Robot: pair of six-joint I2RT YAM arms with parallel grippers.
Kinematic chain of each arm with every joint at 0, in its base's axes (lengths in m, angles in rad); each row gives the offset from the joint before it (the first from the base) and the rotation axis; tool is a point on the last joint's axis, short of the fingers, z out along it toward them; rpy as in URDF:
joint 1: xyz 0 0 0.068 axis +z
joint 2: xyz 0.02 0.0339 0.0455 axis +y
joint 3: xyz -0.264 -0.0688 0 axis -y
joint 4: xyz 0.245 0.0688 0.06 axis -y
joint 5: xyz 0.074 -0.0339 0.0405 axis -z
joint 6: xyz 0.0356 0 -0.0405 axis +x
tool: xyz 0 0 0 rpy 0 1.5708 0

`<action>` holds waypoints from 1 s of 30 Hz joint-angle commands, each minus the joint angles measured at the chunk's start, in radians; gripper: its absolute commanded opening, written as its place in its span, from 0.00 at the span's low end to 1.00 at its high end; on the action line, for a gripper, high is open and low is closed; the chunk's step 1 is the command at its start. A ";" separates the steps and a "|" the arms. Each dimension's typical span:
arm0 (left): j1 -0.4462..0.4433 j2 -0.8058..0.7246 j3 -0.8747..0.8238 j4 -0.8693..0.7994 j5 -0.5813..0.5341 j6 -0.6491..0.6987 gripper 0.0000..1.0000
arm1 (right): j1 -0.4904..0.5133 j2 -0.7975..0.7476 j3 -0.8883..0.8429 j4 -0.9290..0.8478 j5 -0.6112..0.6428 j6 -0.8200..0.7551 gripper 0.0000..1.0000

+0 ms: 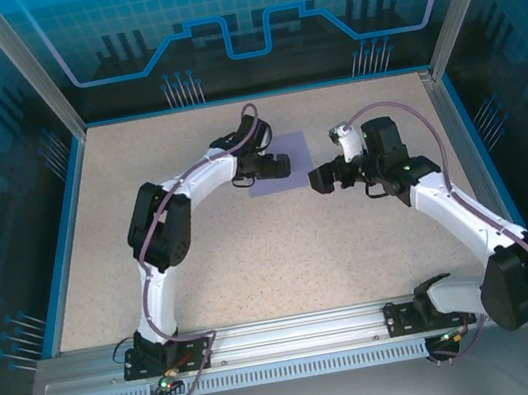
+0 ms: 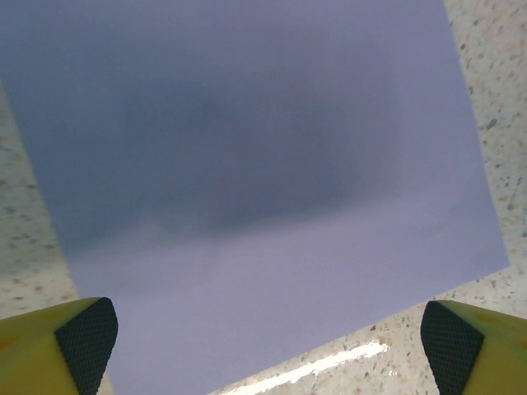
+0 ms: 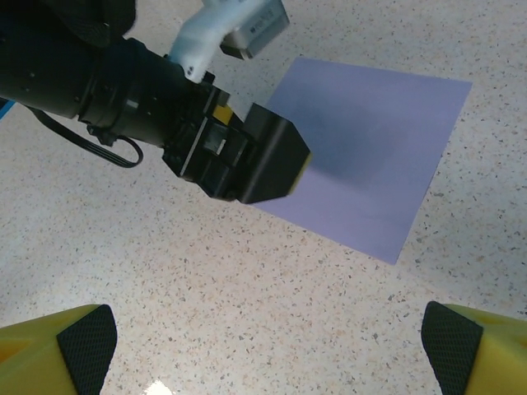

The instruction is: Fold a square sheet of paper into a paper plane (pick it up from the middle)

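Note:
The square sheet of paper [image 1: 287, 185] lies flat and uncreased on the speckled table, a little behind its middle. My left gripper [image 1: 277, 166] hovers over the sheet's left part, open. In the left wrist view the lavender paper [image 2: 247, 164] spreads below the wide-apart fingers [image 2: 86, 337], with nothing between them. My right gripper [image 1: 322, 179] stands open just right of the sheet, over bare table. Its wrist view has the paper [image 3: 370, 156] ahead, the left gripper's black body [image 3: 247, 156] covering the sheet's left corner, and its own open gripper [image 3: 268, 350] holding nothing.
The beige table [image 1: 205, 268] is bounded by a low blue rim [image 1: 62, 231] and aluminium corner posts [image 1: 24, 65]. A metal rail [image 1: 298, 339] with both arm bases runs along the near edge.

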State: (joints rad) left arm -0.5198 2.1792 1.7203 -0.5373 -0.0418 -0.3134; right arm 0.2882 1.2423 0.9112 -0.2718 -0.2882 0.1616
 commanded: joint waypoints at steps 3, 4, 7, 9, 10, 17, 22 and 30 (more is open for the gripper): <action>-0.030 0.090 0.119 -0.126 -0.053 -0.026 0.99 | 0.008 0.024 0.038 -0.044 0.038 0.009 0.99; -0.037 0.103 0.138 -0.138 -0.063 -0.027 0.99 | 0.005 0.025 0.037 -0.045 0.037 0.009 0.99; -0.045 0.134 0.170 -0.167 -0.082 -0.035 0.99 | -0.002 0.021 0.025 -0.040 0.041 0.013 0.99; -0.050 0.148 0.179 -0.180 -0.088 -0.037 0.98 | -0.010 0.016 0.012 -0.035 0.044 0.019 0.99; -0.051 0.155 0.181 -0.187 -0.095 -0.037 0.98 | -0.016 0.012 0.005 -0.031 0.043 0.021 0.99; -0.086 0.176 0.177 -0.243 -0.187 -0.009 0.98 | -0.033 -0.007 -0.015 -0.043 0.090 0.029 0.99; -0.097 0.170 0.134 -0.262 -0.193 -0.004 0.98 | -0.035 -0.042 -0.026 -0.045 0.113 0.024 0.99; -0.136 0.076 -0.028 -0.228 -0.178 -0.018 0.99 | -0.047 -0.074 -0.077 -0.038 0.112 0.033 0.99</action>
State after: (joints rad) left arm -0.6250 2.2749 1.7702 -0.6838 -0.2245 -0.3351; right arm 0.2588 1.1900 0.8486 -0.2989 -0.1844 0.1841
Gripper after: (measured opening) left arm 0.986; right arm 0.992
